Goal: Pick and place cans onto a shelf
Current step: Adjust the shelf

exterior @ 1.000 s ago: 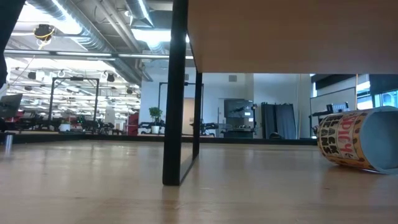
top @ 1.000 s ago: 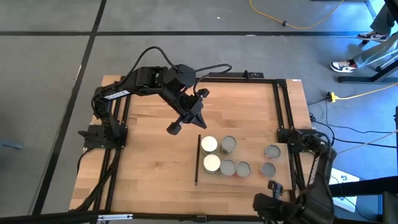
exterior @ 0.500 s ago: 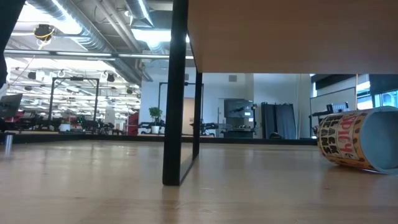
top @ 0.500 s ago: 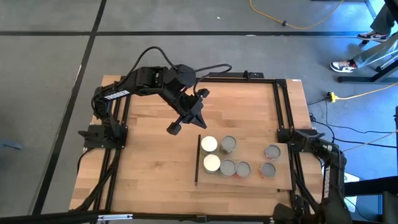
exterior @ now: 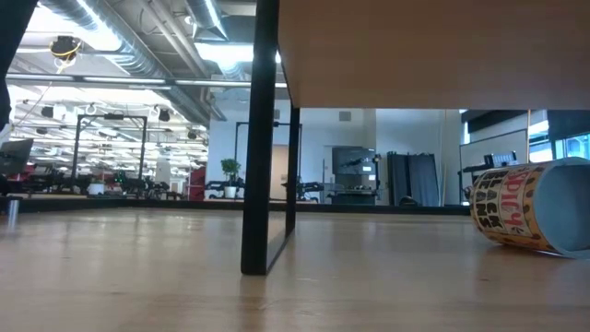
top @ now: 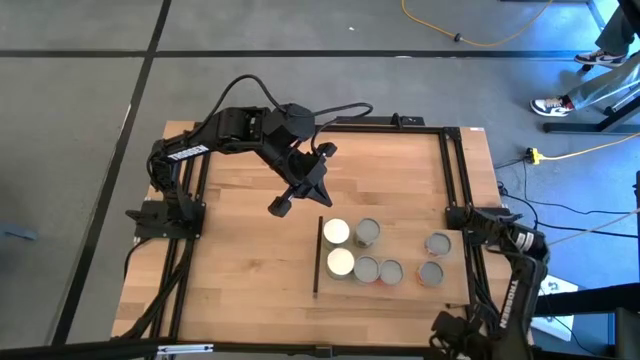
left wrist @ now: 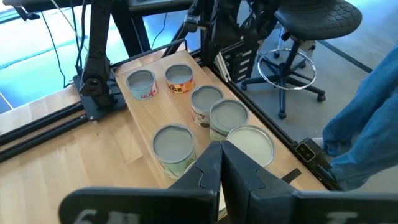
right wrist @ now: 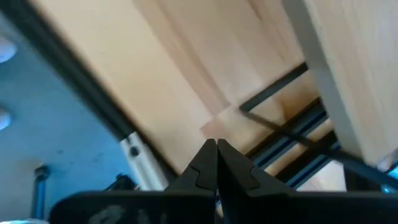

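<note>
R arm (top: 515, 275) moved right and lowered over near table edge; cans (top: 368, 232) unmoved

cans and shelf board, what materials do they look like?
Cans: likely metal, with dull silver-grey tops and raised rims; two tops look white, some sides carry printed labels. Shelf: light wood with visible grain, matte, and a thin dark strip along one edge, material unclear.

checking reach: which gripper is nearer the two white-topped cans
Left. The left gripper hangs shut just up-left of the white-topped cans; the right gripper, also shut, is over the right part of the table's near edge.
</note>
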Motion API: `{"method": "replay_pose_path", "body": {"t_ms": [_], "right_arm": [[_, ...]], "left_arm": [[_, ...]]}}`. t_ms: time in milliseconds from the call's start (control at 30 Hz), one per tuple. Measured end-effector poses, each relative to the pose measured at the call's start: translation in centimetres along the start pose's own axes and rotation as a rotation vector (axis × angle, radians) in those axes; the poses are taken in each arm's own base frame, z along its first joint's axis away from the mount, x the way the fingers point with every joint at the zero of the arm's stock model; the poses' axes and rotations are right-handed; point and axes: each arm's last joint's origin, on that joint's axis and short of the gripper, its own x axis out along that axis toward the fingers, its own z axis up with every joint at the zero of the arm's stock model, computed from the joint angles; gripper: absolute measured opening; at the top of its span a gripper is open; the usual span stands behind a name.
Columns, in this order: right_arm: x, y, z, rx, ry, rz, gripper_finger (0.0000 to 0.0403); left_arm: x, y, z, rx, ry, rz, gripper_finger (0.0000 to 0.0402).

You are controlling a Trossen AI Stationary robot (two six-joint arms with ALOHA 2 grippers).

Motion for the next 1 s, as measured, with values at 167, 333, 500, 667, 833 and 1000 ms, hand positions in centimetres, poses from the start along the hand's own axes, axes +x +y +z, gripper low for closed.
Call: {"method": "replay_pose_path", "body": {"t_ms": [167, 333, 500, 667, 833, 1000], "right_arm": [[1.1, 0.0, 1.0, -0.019, -0.003, -0.045, 0.0005], [2.3, -0.1, 1.5, -0.044, -0.01, -0.092, 0.0005], [2.9, -0.2, 1.7, -0.039, -0.013, -0.117, 0.0005], [3.3, -0.2, 2.6, -0.022, -0.032, -0.131, 0.0005], [3.8, -0.4, 3.8, -0.039, -0.037, -0.152, 0.0005], [3.9, -1.8, 4.9, -0.029, -0.046, -0.165, 0.0005]], "left_arm": [[0.0, 0.0, 0.0, 0.0, 0.0, 0.0, 0.0], [0.0, 0.0, 0.0, 0.0, 0.0, 0.0, 0.0], [0.0, 0.0, 0.0, 0.0, 0.0, 0.0, 0.0], [0.0, 0.0, 0.0, 0.0, 0.001, 0.003, 0.0], [0.0, 0.0, 0.0, 0.0, 0.001, 0.004, 0.0], [0.0, 0.0, 0.0, 0.0, 0.001, 0.004, 0.0]]}}
